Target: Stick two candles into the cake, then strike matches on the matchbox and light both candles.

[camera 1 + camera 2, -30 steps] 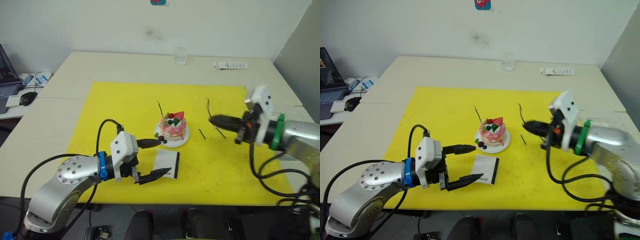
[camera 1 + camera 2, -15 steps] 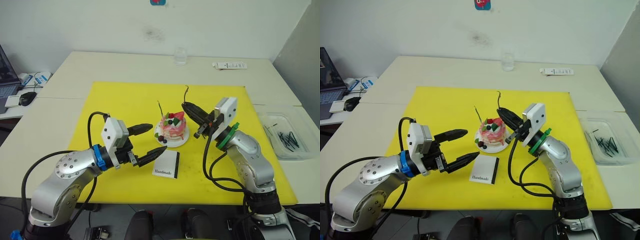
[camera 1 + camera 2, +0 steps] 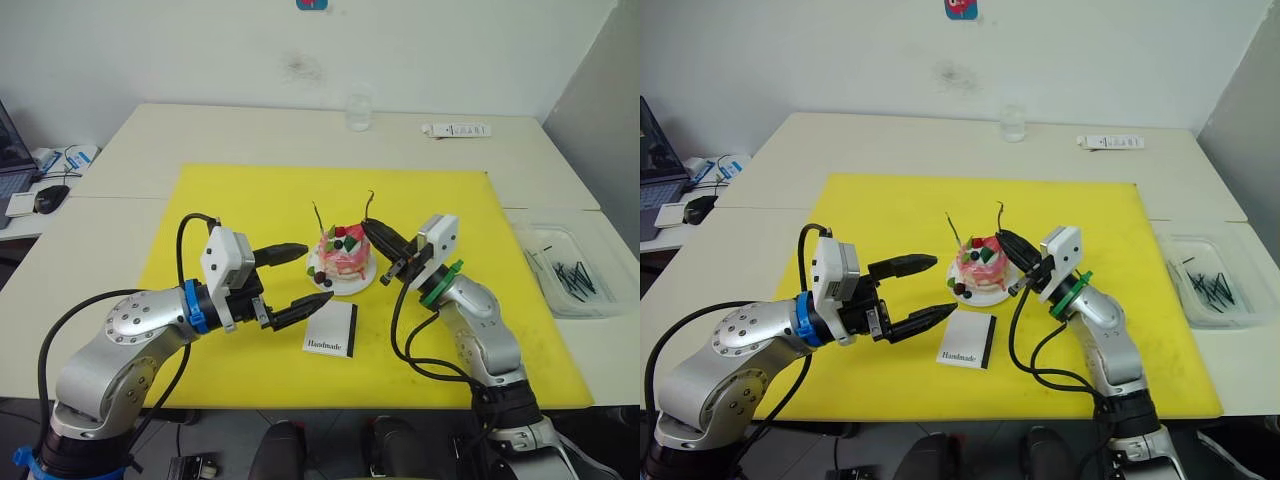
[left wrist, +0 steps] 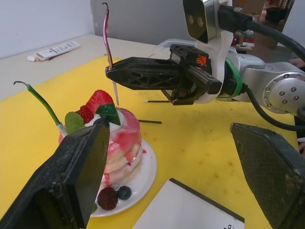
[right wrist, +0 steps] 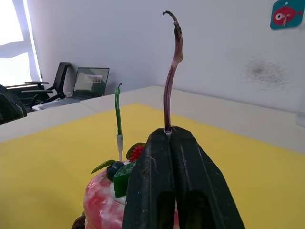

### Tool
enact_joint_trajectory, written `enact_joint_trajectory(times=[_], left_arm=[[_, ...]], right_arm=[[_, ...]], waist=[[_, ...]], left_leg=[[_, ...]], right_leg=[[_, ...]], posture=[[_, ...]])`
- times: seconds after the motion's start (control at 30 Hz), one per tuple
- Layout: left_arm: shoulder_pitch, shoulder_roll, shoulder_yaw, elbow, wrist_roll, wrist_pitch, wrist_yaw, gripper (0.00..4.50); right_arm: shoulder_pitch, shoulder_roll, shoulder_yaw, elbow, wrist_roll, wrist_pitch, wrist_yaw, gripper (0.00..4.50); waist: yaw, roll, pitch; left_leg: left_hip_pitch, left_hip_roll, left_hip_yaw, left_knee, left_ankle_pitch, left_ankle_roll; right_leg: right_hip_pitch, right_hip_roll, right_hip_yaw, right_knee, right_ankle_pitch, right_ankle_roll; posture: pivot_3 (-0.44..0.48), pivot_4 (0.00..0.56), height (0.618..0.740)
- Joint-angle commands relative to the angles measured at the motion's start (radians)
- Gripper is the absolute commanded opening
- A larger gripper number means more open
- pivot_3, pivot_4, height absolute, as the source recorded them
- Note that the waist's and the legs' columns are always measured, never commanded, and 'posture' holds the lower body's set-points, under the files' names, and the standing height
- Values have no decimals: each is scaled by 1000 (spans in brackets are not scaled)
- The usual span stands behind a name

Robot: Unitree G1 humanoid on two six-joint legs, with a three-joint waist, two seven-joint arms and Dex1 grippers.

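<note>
2 candles: 1 green candle (image 4: 42, 102) stands in the cake (image 3: 345, 256) at mat (image 3: 200, 200) centre; 1 purple candle (image 4: 110, 52), pinched by the right gripper (image 3: 374, 233), apparently touches the cake top. Left gripper (image 3: 312, 274) spread wide beside 1 matchbox (image 3: 332, 329).

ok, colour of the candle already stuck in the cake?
Green, with a white base; clearest in the left wrist view.

Count: 2 candles (one green (image 4: 42, 103), one purple (image 4: 110, 52)), 1 cake (image 3: 345, 255), 1 matchbox (image 3: 332, 328), 2 loose matches (image 4: 149, 122) on the mat, 1 glass (image 3: 359, 112), 1 clear tray (image 3: 565, 270) of sticks.
</note>
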Motion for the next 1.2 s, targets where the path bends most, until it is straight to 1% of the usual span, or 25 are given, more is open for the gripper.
enact_joint_trajectory(times=[0.03, 0.33, 0.63, 1.1, 1.2], left_arm=[[-7, 14, 17, -15, -1, -17, -7, 4500], [0, 27, 21, -20, -4, -17, -11, 4500], [8, 27, 11, -14, 10, -33, -22, 4500], [2, 23, -2, -8, 18, -42, -26, 4500], [1, 23, -3, -8, 20, -43, -26, 4500]], right_arm=[[5, 5, 6, 3, -11, -42, 6, 33], [22, 2, 12, 32, -19, -64, 17, 33], [23, -1, -1, -14, -10, -49, 3, 33], [55, 12, 3, 90, -39, -100, -15, 33], [54, 16, 2, 91, -36, -105, -20, 33]], waist=[[0, 0, 0], [0, 0, 0], [0, 0, 0], [0, 0, 0], [0, 0, 0]], left_leg=[[0, 0, 0, 0, 0, 0], [0, 0, 0, 0, 0, 0], [0, 0, 0, 0, 0, 0], [1, 0, 0, 0, 0, 0], [1, 0, 0, 0, 0, 0]], right_leg=[[0, 0, 0, 0, 0, 0], [0, -1, 0, 0, 0, 0], [0, -1, 0, 0, 0, 0], [0, -1, 0, 0, 0, 0], [0, -1, 0, 0, 0, 0]], posture=[[0, 150, 740], [0, 150, 740], [0, 150, 740], [0, 150, 740], [0, 150, 740]])
